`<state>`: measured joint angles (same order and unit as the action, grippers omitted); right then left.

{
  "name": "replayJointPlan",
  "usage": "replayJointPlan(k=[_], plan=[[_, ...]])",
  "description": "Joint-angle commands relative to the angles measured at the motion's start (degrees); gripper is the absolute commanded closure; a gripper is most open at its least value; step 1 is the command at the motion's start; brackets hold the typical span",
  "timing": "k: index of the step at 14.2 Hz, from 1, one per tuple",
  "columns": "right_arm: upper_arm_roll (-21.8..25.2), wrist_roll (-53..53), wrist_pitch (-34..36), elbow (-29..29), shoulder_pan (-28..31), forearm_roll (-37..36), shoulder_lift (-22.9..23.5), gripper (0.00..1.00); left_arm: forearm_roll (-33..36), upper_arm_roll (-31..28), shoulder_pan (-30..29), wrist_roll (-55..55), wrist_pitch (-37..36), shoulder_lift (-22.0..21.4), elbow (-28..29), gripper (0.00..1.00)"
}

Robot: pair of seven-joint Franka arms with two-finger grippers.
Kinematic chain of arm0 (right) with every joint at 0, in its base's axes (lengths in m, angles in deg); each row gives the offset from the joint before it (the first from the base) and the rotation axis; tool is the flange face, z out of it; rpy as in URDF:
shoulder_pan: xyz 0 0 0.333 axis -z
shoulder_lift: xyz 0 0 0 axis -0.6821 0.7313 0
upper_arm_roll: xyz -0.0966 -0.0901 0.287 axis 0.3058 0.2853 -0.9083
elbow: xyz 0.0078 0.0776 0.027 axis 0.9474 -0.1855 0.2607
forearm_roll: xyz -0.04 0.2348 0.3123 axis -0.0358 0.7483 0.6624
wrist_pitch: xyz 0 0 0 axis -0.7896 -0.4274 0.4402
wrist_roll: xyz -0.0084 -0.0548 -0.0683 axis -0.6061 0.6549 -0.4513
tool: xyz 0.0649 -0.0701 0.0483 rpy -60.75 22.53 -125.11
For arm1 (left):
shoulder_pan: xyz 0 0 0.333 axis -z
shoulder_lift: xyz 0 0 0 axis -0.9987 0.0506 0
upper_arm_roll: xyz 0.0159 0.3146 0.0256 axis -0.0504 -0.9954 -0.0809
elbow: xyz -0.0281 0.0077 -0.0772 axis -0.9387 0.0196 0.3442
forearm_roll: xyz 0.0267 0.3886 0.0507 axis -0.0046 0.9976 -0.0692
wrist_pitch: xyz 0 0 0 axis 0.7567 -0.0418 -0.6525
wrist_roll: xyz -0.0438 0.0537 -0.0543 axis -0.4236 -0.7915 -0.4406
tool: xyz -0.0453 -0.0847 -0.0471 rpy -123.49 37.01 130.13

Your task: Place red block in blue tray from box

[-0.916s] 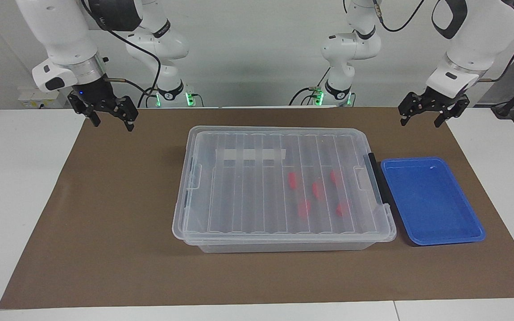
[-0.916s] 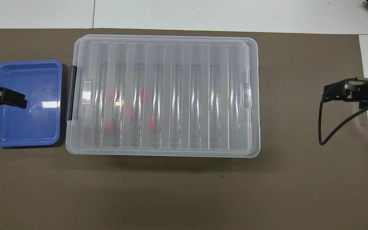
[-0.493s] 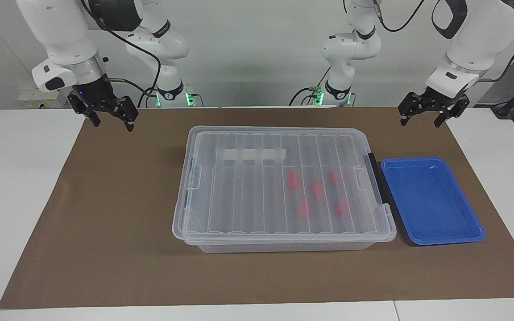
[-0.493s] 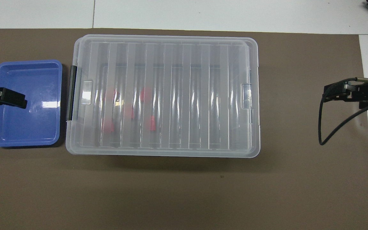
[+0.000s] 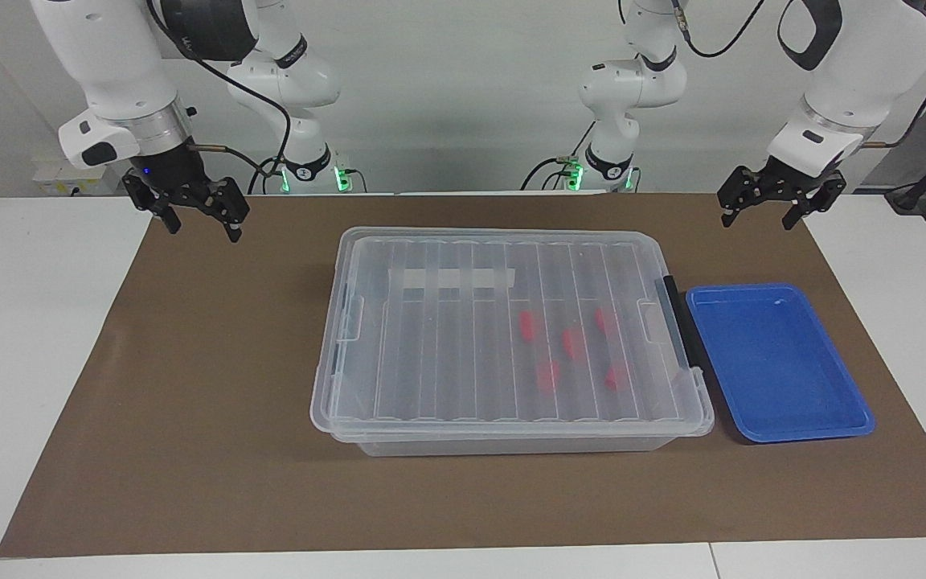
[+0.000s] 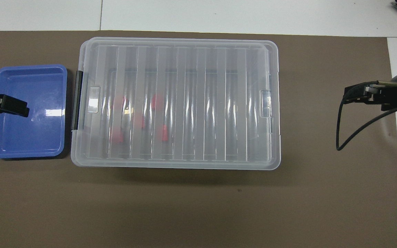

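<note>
The box is a clear bin in the middle of the brown mat, with its ribbed lid on. Several red blocks show through the lid, in the half toward the left arm's end. The blue tray lies beside the box's black latch and holds nothing. My left gripper hangs open high in the air. In the overhead view one of its fingers overlaps the tray. My right gripper hangs open above the mat's edge at the right arm's end.
A brown mat covers the white table under everything. A pale strip shows in the lid in the facing view. Cables loop from both wrists.
My right gripper has drifted slightly toward the box. The left gripper, box, tray and blocks have not moved.
</note>
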<state>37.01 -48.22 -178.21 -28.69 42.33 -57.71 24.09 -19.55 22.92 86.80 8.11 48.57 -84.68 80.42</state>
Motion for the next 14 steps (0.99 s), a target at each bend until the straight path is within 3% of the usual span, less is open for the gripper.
replayJointPlan(k=[1, 14], plan=[[-0.46, -0.86, -4.88, -3.97, -0.72, 0.47, -0.95, 0.0, 0.64, -0.25, 0.13, 0.28, -0.06, -1.03, 1.12, 0.0], [-0.47, -8.67, -16.13, -4.59, -10.3, 0.47, 9.06, 0.02, 0.64, -0.25, 0.13, 0.28, -0.06, -1.03, 1.12, 0.0]])
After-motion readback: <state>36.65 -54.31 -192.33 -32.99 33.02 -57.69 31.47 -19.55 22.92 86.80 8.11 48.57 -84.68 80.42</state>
